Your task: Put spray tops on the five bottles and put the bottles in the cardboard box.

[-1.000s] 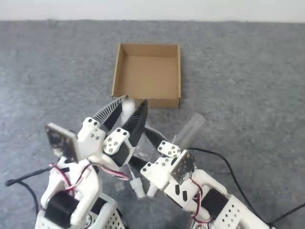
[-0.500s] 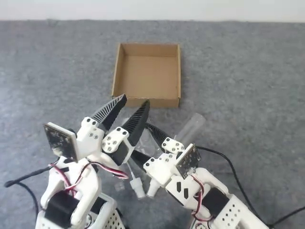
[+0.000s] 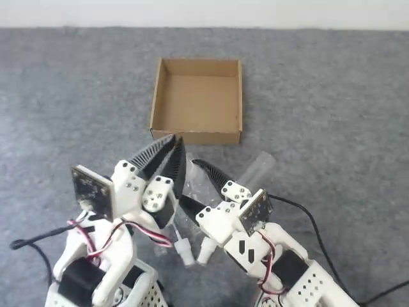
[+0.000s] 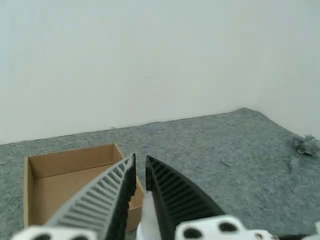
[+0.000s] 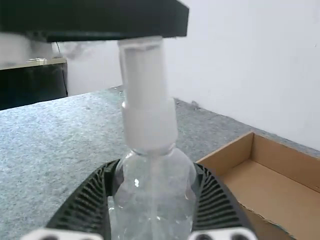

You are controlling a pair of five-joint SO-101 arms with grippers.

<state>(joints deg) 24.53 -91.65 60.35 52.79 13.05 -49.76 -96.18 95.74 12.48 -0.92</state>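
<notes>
Left claw [image 3: 176, 139] closed empty above spray top [image 5: 148, 112]; grey carpet [image 3: 332, 96], white wall [image 4: 150, 55].

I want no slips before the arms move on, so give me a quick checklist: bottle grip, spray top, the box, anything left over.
1. Right end effector gripping the bottle: ok, fingers on both sides of it.
2. Spray top on the bottle's neck: ok. Fully seated: cannot tell.
3. Left end effector closed on the spray top: not ok, the white part sits below its fingers.
4. Cardboard box open side up, beyond both arms: ok.
5. Second bottle fitted with a top: not ok, it lies bare on the carpet.
</notes>
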